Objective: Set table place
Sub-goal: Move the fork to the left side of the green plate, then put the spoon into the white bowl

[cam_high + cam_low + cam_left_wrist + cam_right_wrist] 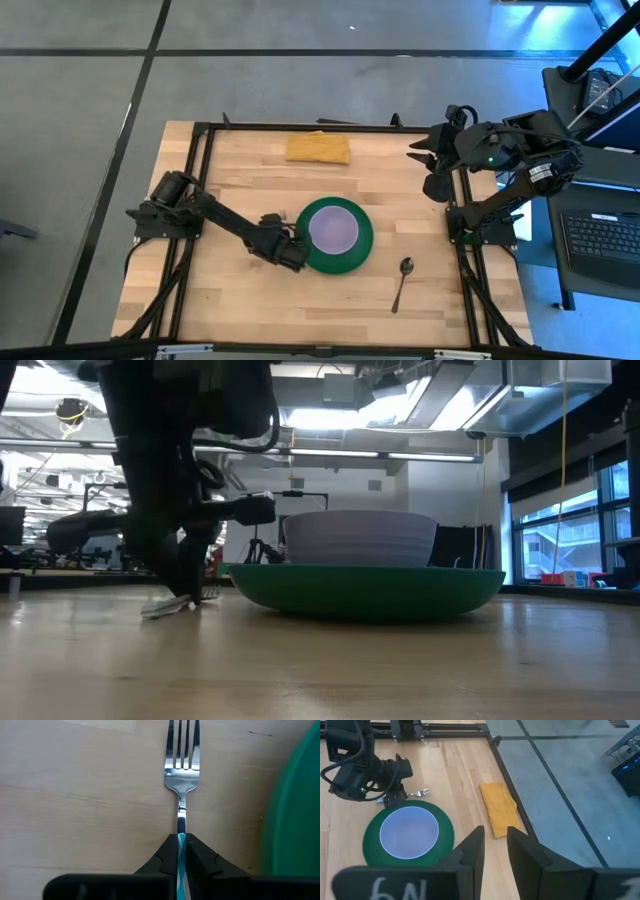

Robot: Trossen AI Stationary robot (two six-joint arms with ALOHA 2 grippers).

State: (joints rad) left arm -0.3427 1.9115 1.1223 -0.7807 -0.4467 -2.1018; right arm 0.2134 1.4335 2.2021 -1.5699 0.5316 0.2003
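The round green plate (352, 258) rests flat on the light-wood table (240, 180), with the pale lilac bowl (333, 230) standing on it. The dark-bowled spoon (402, 283) lies on the table right of the plate. My left gripper (290, 250) is low at the plate's left rim, shut on the metal fork (182, 765), whose tines point away from the fingers. The fork also shows in the low view (182, 603) and the right wrist view (417, 793). My right gripper (495, 845) is open and empty, raised above the table's far right edge. My left gripper pinches the fork's handle (181, 822) between its two fingers, a little behind the neck. The fingers come steeply from above and lie along the handle. The fork sits nearly level right at the table top, left of the plate; I cannot tell whether it touches the wood.
A folded yellow cloth (318, 148) lies near the table's far edge. The black metal frame (200, 140) runs along the table's sides. Bare wood lies near and left of the plate.
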